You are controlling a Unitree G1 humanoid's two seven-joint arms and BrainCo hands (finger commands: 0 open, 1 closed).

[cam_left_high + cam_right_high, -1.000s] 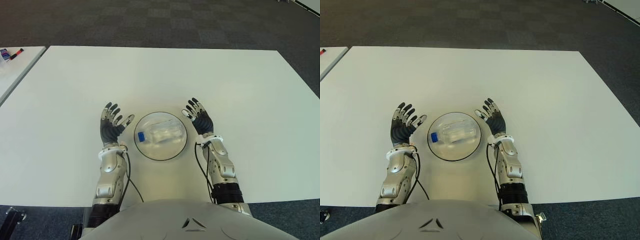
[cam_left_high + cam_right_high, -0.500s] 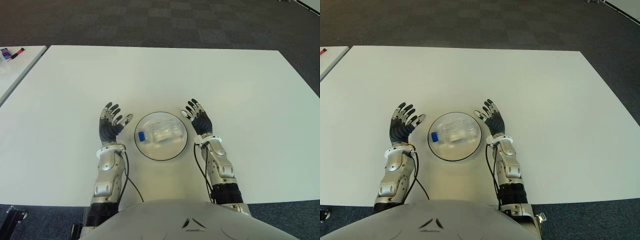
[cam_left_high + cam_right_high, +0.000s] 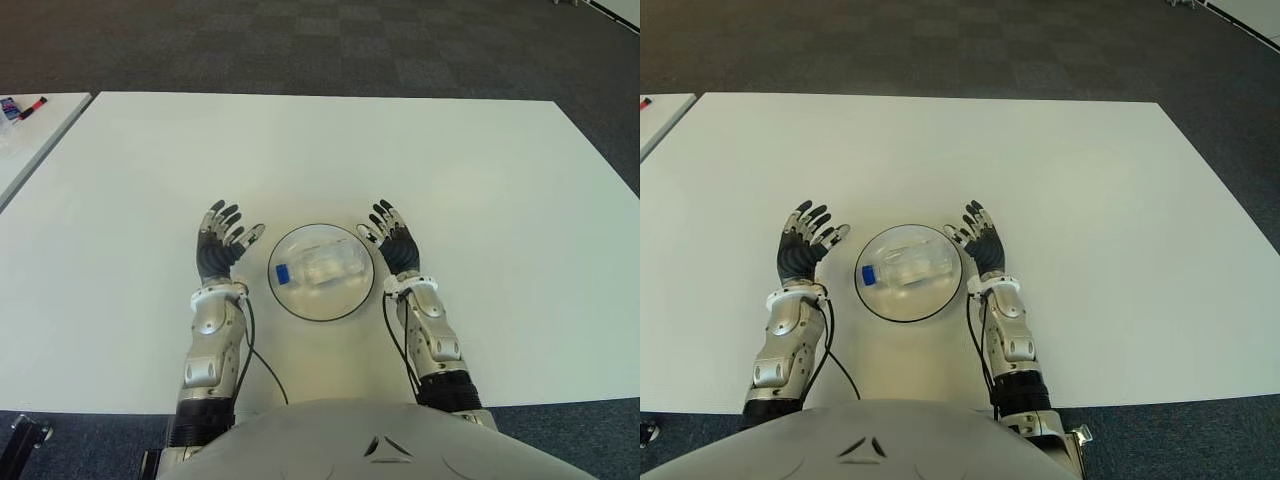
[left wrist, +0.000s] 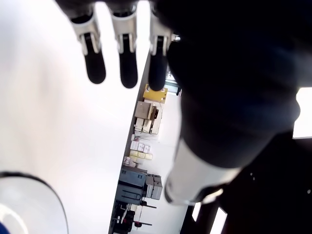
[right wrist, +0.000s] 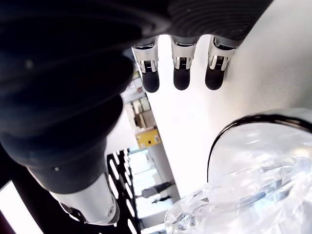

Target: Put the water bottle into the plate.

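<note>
Bottle (image 3: 322, 266) lying on its side in plate (image 3: 300, 304), near middle of desk's (image 3: 500, 180) near edge. Placement looks done. Left hand (image 3: 219, 252) and right hand (image 3: 394, 244) flank plate, fingers (image 5: 181, 75) spread, grasping nothing. Best to withdraw straight outward, clear of rim, so nothing nudges plate or rolls bottle.

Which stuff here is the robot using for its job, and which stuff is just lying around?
For the job:
- water bottle, lying on its side in the plate
- plate
- left hand, open, left of the plate
- right hand, open, right of the plate

Just lying about:
- small items on the side table at far left
- white table under it all
</note>
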